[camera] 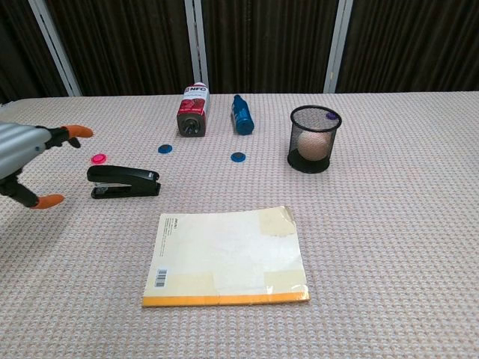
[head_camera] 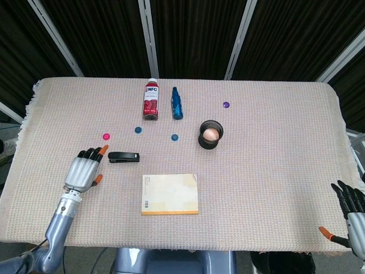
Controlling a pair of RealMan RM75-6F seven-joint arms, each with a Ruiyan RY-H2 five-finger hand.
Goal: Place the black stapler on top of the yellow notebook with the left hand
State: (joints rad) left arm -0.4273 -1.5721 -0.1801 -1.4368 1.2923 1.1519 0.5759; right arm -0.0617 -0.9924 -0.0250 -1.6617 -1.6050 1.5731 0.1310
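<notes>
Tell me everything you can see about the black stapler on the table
The black stapler is a slim desk model with a glossy, plastic-looking top arm over a flat base and a pale strip at its right end. It is closed and lies flat on the woven tablecloth, lengthwise left to right, behind the yellow notebook and apart from it. The left hand hovers just to its left, fingers spread, not touching it.

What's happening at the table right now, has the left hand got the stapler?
Not yet. The left hand is open beside the stapler, close to its end and holding nothing. The stapler lies on the cloth, apart from the notebook, which lies nearer the front edge. The right hand hovers open at the table's right corner.
</notes>
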